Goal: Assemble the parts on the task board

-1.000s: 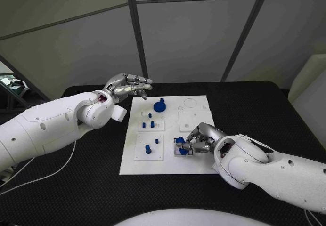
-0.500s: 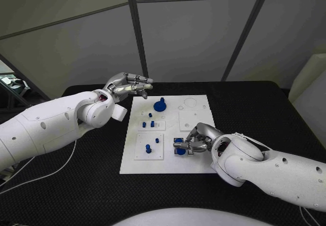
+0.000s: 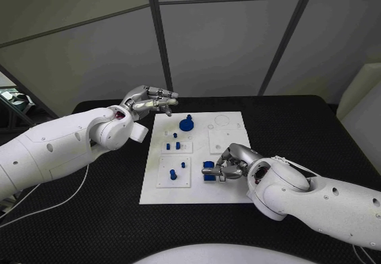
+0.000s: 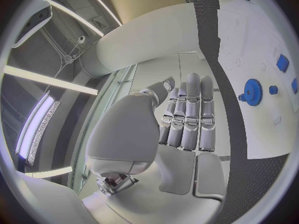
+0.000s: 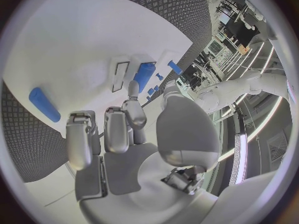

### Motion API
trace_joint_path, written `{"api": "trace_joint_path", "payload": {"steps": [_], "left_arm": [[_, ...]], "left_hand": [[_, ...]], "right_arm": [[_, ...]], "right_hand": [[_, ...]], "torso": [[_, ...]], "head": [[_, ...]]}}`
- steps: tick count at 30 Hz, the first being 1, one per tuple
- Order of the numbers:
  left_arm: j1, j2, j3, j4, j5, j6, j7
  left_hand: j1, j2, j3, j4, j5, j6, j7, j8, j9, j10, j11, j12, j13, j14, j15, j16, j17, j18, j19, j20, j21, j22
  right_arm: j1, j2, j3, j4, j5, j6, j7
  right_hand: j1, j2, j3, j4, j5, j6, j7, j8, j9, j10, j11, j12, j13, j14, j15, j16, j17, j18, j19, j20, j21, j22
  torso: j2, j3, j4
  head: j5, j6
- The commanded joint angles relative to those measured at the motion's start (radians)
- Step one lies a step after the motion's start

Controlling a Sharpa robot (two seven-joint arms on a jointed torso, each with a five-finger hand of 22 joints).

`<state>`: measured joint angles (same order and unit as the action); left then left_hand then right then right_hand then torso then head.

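1. Since a second ago the right robot hand [image 3: 224, 166] has shifted slightly toward the left robot hand over the task board [image 3: 194, 190]; the small blue part [image 3: 210, 165] by its fingertips now shows more. Whether it grasps that part, cannot tell.
2. Blue pegs [image 3: 172, 174] stand on the board beside the right hand; a blue gear [image 3: 186, 124] stands at the board's far end.
3. Left robot hand [image 3: 149, 102] hovers at the board's far corner over the desk [image 3: 95, 220], fingers curled, holding nothing.
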<state>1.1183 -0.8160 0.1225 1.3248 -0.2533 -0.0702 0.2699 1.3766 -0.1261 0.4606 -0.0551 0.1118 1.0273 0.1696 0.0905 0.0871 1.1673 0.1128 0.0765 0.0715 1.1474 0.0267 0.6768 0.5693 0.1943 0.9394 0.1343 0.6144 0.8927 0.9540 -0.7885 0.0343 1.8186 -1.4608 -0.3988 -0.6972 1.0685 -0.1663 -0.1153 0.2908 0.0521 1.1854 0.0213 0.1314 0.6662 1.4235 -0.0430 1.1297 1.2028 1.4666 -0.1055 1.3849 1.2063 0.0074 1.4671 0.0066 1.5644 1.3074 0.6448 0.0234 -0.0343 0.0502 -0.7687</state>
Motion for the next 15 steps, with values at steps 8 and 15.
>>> {"api": "trace_joint_path", "payload": {"steps": [8, 15], "left_arm": [[0.001, -0.001, 0.001, 0.002, 0.005, 0.01, 0.003], [0.001, 0.0, 0.001, 0.001, 0.005, 0.01, 0.003]], "left_hand": [[-0.005, 0.004, -0.009, -0.001, -0.003, -0.005, 0.004, -0.004, 0.001, -0.01, 0.0, -0.002, 0.001, 0.002, 0.008, -0.008, -0.002, -0.012, 0.002, 0.005, -0.003, -0.002], [-0.005, 0.004, -0.009, -0.001, -0.003, -0.005, 0.004, -0.004, 0.001, -0.01, 0.0, -0.002, 0.001, 0.002, 0.008, -0.008, -0.002, -0.012, 0.002, 0.005, -0.003, -0.002]], "right_arm": [[0.001, -0.018, 0.0, 0.016, -0.054, 0.018, 0.021], [0.001, -0.006, 0.0, -0.007, -0.081, 0.033, 0.012]], "right_hand": [[0.208, 0.066, 0.05, -0.077, 0.043, 0.013, -0.004, -0.008, 0.028, 0.003, -0.009, 0.0, 0.009, 0.041, -0.008, 0.008, 0.015, -0.007, 0.104, -0.007, 0.006, 0.263], [0.313, 0.091, 0.066, -0.16, 0.076, 0.019, -0.01, -0.017, 0.033, 0.003, -0.015, -0.003, 0.011, 0.042, -0.013, 0.013, 0.026, -0.007, 0.104, -0.011, 0.006, 0.263]], "torso": [[0.0, -0.0006, -0.0003], [0.0, -0.0006, 0.0023]], "head": [[-0.004, -0.001], [-0.005, -0.002]]}}
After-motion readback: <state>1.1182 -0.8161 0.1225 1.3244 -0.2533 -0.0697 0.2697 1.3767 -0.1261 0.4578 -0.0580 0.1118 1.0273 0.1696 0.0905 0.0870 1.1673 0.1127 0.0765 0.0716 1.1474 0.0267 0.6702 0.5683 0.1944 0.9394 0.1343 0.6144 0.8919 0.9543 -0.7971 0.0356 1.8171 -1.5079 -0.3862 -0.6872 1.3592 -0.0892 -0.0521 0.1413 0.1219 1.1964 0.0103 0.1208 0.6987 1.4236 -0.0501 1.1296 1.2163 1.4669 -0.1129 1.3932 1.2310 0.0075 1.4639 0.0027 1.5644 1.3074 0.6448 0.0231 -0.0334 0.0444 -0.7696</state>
